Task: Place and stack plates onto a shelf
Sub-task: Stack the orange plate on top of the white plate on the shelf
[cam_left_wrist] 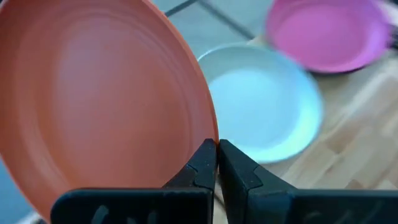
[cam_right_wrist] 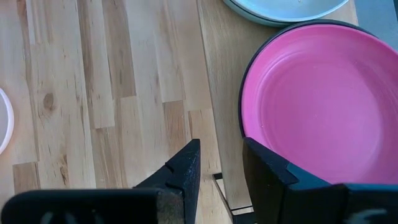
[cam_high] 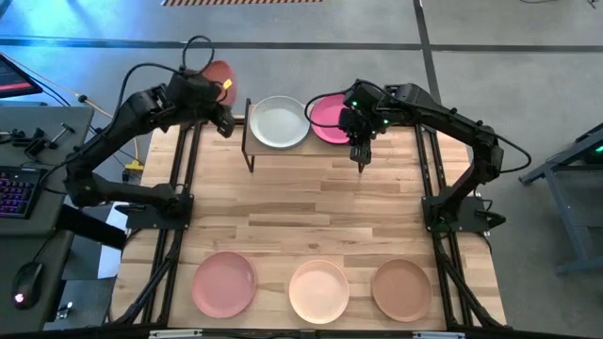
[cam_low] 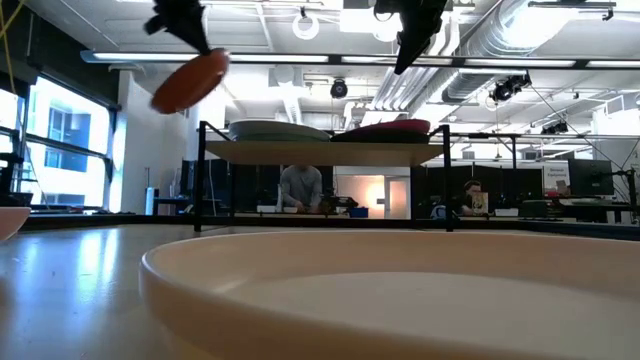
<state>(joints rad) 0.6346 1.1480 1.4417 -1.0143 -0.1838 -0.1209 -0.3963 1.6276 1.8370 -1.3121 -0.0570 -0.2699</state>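
Orange plate tilts in left hand, rim pinched.

The left arm is raised at the far left of the tabletop, its elbow bent outward. Its left hand is pinched tight on the rim of a tilted round orange matte plate, held in the air. The right arm is extended inward, and its right hand is pointed downward, fingers slightly parted.
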